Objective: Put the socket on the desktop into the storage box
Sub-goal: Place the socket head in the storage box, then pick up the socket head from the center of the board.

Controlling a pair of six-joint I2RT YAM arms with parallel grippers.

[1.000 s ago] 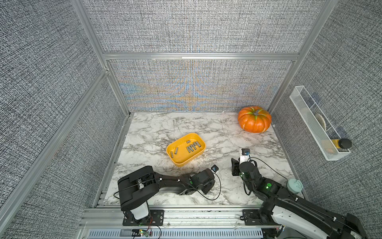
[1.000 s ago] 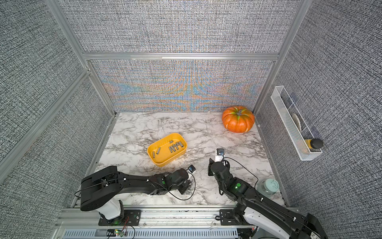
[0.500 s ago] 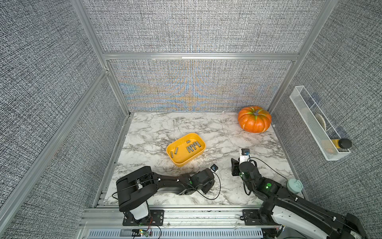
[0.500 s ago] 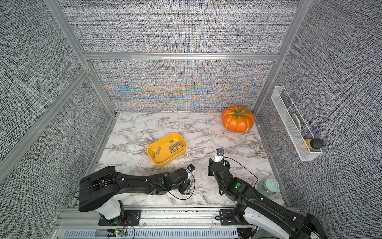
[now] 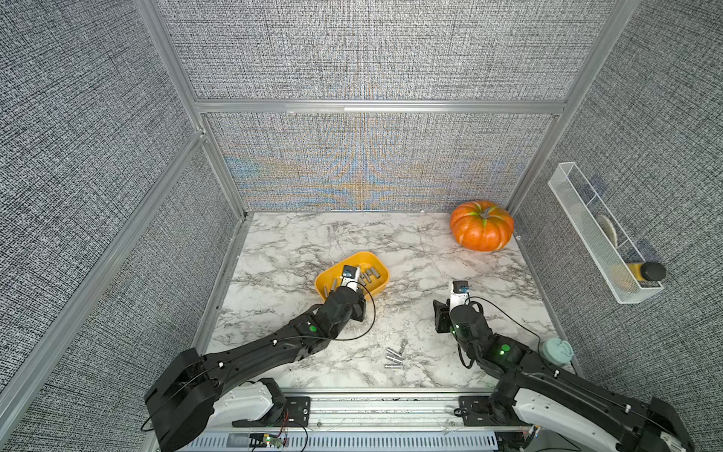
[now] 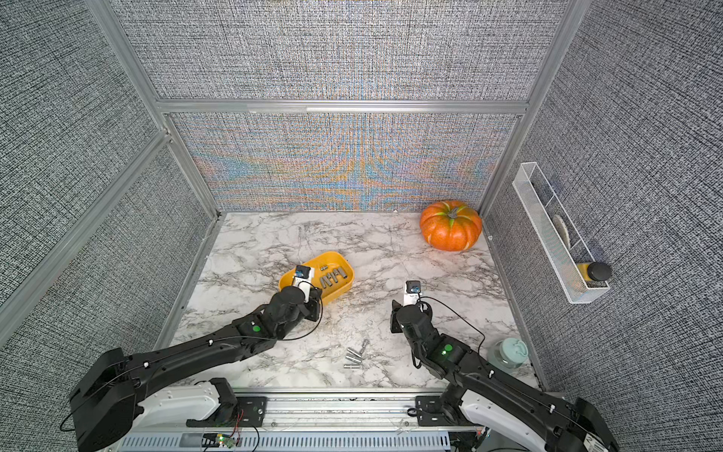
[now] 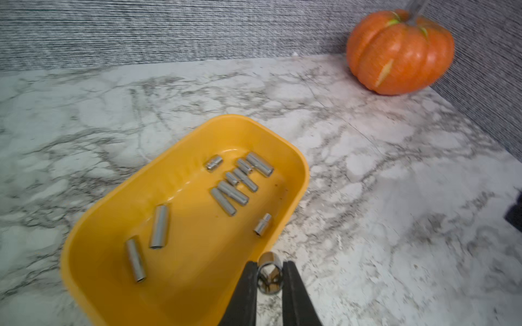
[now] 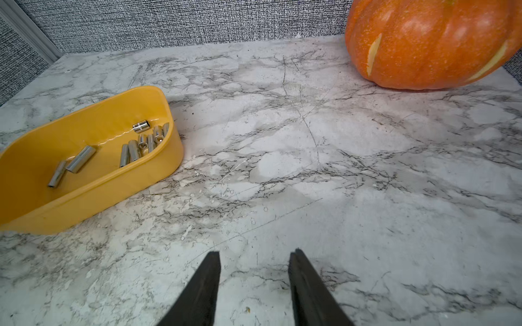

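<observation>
Socket [image 7: 269, 278] is pinched by the L gripper [image 7: 269, 266], jaws pressed onto its sides, open end facing the wrist cam. It is held right at the rim of the box [image 7: 180, 214], prob. not over the inside yet. In a top view the box sits approx. 11 o'clock of the tabletop [image 5: 422, 270] centre.

Step in hand, judged: drop-off. The socket should be carried further in, past the rim and over a bare patch of the box floor, then lowered before the jaws are opened. Steel bounces and rolls if let go from high up. The rim shouldn't be knocked, as the box looks light and could slide.

Views: the pinch is shown only by the L wrist view; in both top views it's hidden under the wrist. The loose sockets [image 5: 394, 358] at approx. 6 o'clock, near the front edge, are seen only from the top. The R gripper [image 8: 255, 252] is shown spread w/ nothing between, over bare tabletop.
</observation>
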